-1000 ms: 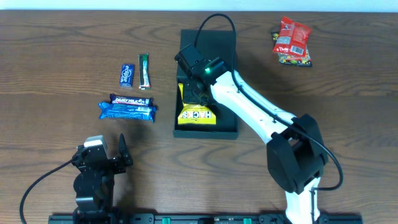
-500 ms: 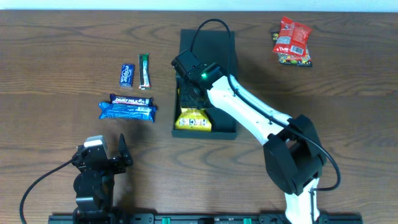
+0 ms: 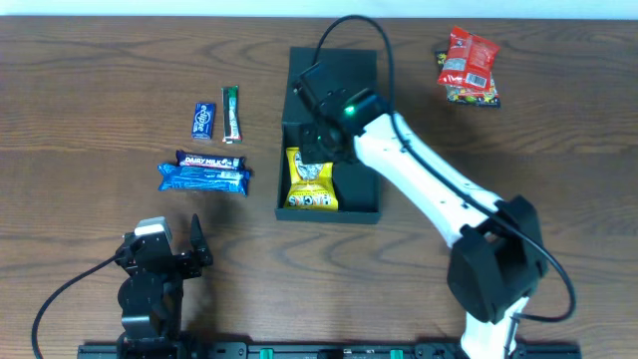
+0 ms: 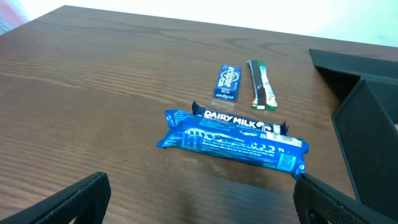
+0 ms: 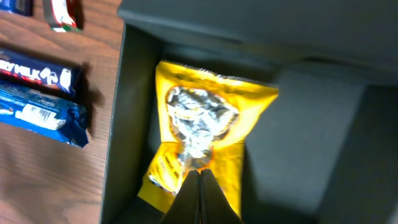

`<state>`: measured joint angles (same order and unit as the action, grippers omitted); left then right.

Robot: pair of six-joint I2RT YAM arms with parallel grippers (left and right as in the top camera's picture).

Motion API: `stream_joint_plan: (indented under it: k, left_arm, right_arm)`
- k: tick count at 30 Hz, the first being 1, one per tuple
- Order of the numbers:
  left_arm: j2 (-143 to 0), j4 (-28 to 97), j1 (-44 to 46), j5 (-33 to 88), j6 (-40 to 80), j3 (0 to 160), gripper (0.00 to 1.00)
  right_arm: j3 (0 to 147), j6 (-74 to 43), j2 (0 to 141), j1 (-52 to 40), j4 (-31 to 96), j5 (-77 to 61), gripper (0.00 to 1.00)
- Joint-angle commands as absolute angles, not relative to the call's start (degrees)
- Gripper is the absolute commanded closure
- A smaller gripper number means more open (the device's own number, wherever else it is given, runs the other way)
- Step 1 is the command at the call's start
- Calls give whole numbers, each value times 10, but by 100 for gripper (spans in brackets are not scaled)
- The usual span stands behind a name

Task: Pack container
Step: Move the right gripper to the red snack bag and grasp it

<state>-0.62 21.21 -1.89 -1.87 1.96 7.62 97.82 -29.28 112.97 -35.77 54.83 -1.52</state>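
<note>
The dark teal container point(image 3: 357, 191) lies open at the table's middle, its flap lid towards the far side. A yellow snack packet point(image 3: 311, 181) rests flat in its left half. My right gripper point(image 3: 321, 140) hovers over the packet's far end with its jaws pressed together and nothing between them. In the right wrist view the shut fingertips point(image 5: 199, 173) point down at the yellow packet point(image 5: 211, 118) inside the container point(image 5: 311, 137). My left gripper point(image 3: 165, 233) stands open near the front left edge, its fingers point(image 4: 87, 193) wide apart over bare wood.
A blue Dairy Milk bar point(image 3: 182, 158) with a blue wrapper beside it, a small blue packet point(image 3: 203, 120) and a green stick pack point(image 3: 231, 114) lie left of the container. Red snack packets point(image 3: 469, 65) sit at the far right. The right half of the container holds nothing.
The yellow packet has dropped from the right gripper and now lies flat in the container. The right gripper opened, shut again and rose slightly. The left arm stayed still.
</note>
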Motion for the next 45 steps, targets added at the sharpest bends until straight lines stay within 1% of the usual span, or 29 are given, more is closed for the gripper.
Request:
stream_joint_plan:
  k: [1, 4, 7, 11, 15, 17, 19, 21, 23, 27, 29, 33, 37, 40, 43, 44, 45]
  left_arm:
    - [-3, 216, -22, -19, 28, 65, 5]
    - [-3, 216, -22, -19, 28, 65, 5]
    - [-3, 216, -22, -19, 28, 65, 5]
    - [-3, 216, -22, -19, 28, 65, 5]
    - [-3, 216, -22, -19, 28, 65, 5]
    - [-3, 216, -22, -19, 28, 65, 5]
    - [-3, 216, -22, -19, 28, 65, 5]
    - [-3, 216, -22, -19, 28, 65, 5]
    - [-3, 216, -22, -19, 28, 65, 5]
    - [-3, 216, -22, -19, 28, 65, 5]
    - [-3, 216, -22, -19, 28, 65, 5]
    - [-3, 216, -22, -19, 28, 65, 5]
    - [-3, 216, -22, -19, 28, 65, 5]
    - [-3, 216, -22, -19, 28, 65, 5]
    - [-3, 216, -22, -19, 28, 65, 5]
    - [-3, 216, -22, -19, 28, 65, 5]
    - [-3, 216, -22, -19, 28, 65, 5]
  right_arm:
    - [989, -260, 1118, -325, 554, -11, 99]
    - [991, -259, 1109, -278, 541, -9, 99]
    - [1008, -223, 1107, -224, 526, -1, 99]
    - [1019, -176, 1107, -158, 500, 58, 98]
    - [1019, -154, 1107, -103, 474, 98, 99]
    - [1019, -153, 1107, -84, 470, 106, 92]
    - [1019, -153, 1107, -63, 470, 107, 96]
    - [1019, -154, 1107, -43, 469, 117, 95]
    - [1018, -160, 1110, -23, 459, 120, 98]
    - [1018, -121, 1129, 20, 409, 31, 99]
    - [1019, -119, 1152, 46, 381, -1, 99]
    - [1056, -119, 1205, 86, 374, -51, 99]
    - [1177, -119, 1287, 110, 400, -127, 98]
    - [1297, -119, 1369, 116, 460, -161, 99]
    - [1386, -110, 1438, 117, 516, -196, 99]
    - [1397, -107, 1451, 118, 521, -204, 93]
    - [1398, -103, 1457, 118, 521, -213, 85]
